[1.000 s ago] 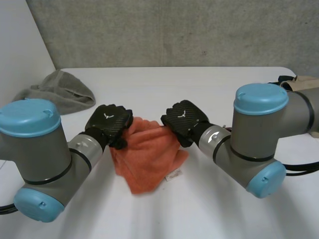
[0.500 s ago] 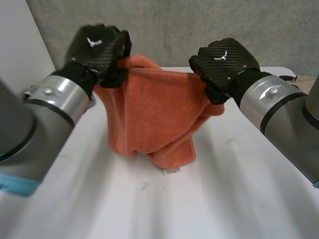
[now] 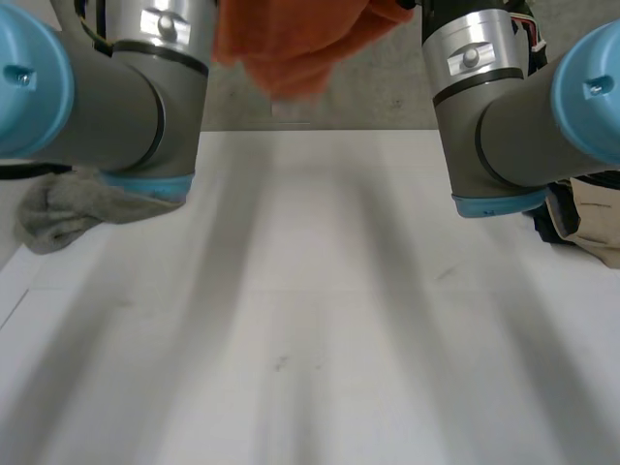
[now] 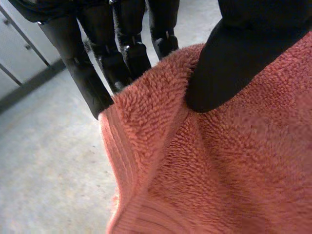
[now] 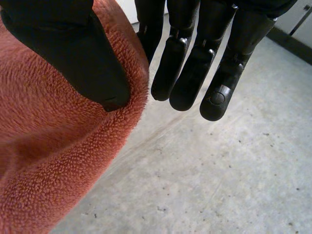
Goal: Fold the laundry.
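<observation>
While both arms stand high over the white table (image 3: 320, 320), the head view shows the left arm (image 3: 145, 87) and the right arm (image 3: 494, 116) as grey tubes with blue caps. The orange towel (image 3: 300, 44) hangs bunched between them, well clear of the tabletop. A crumpled grey cloth (image 3: 68, 208) lies on the table's left side, partly under the left arm. A beige bundle (image 3: 586, 218) with something black on it sits at the right edge.

Left wrist view: the left hand (image 4: 243, 34) grips the towel (image 4: 219, 161) at a corner. Its thumb (image 4: 229, 73) presses down on the pile just inside the hemmed edge. The fingers (image 4: 124, 48) run straight down behind the cloth, so the corner is pinched between thumb and fingers. The hem folds over below the thumb. A grey concrete floor (image 4: 44, 175) lies far beneath.

Right wrist view: the right hand (image 5: 53, 29) grips the towel (image 5: 53, 146) too. The thumb (image 5: 92, 73) bears on a rounded fold at the cloth's edge and holds it against the nearest finger. The other fingers (image 5: 195, 68) hang straight beside the fold, apart from it. I cannot tell which part of the towel this fold is. Grey floor (image 5: 219, 185) shows below the fingertips.
</observation>
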